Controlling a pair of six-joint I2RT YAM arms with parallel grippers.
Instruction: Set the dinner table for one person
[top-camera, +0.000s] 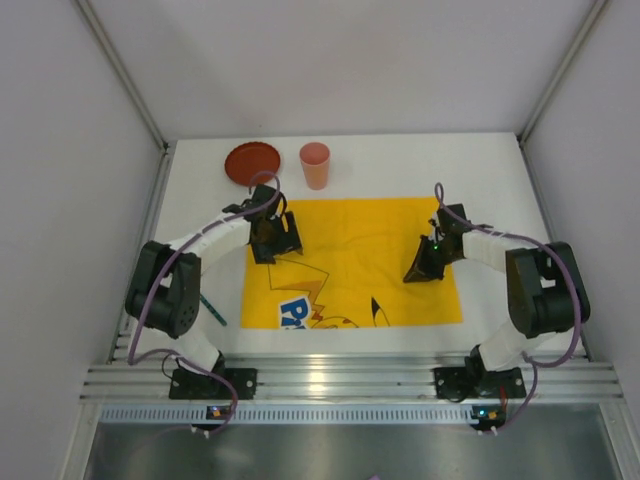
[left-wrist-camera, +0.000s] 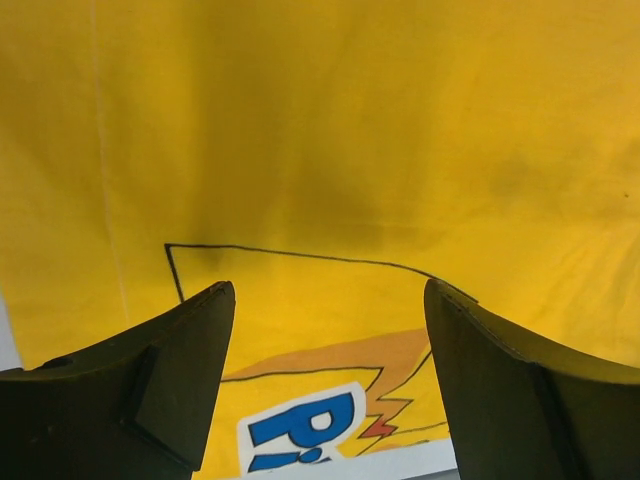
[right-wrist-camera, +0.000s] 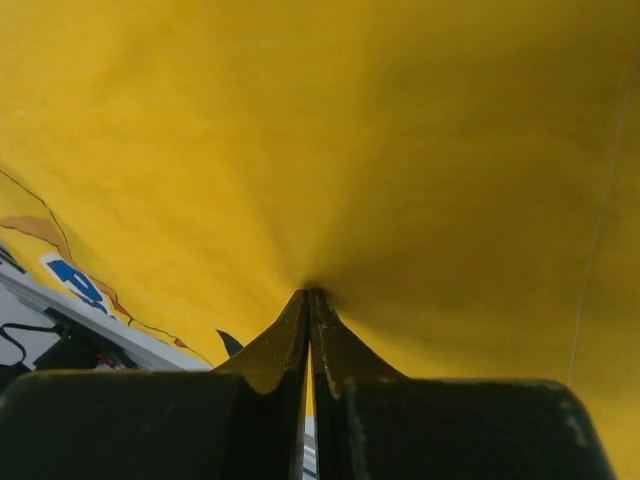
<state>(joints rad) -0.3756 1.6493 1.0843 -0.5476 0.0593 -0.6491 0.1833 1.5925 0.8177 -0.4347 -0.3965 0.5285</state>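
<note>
The white dinner table (top-camera: 500, 170) carries a yellow cartoon-printed cloth (top-camera: 350, 250) spread across its middle. My left gripper (top-camera: 274, 243) hangs just over the cloth's left part, open, with only yellow cloth (left-wrist-camera: 350, 130) and its blue print showing between the fingers (left-wrist-camera: 190, 360). My right gripper (top-camera: 421, 268) is down on the cloth's right part. In the right wrist view its jaws are pressed together at the tips (right-wrist-camera: 309, 292), and the cloth (right-wrist-camera: 380, 130) puckers into them, pinched. A brown-red plate (top-camera: 251, 161) and a pink cup (top-camera: 315, 165) stand behind the cloth.
A thin teal stick-like item (top-camera: 212, 310) lies on the bare table left of the cloth, by the left arm. A silver rail (top-camera: 350, 378) runs along the near edge. White walls close in the table on the left, right and back.
</note>
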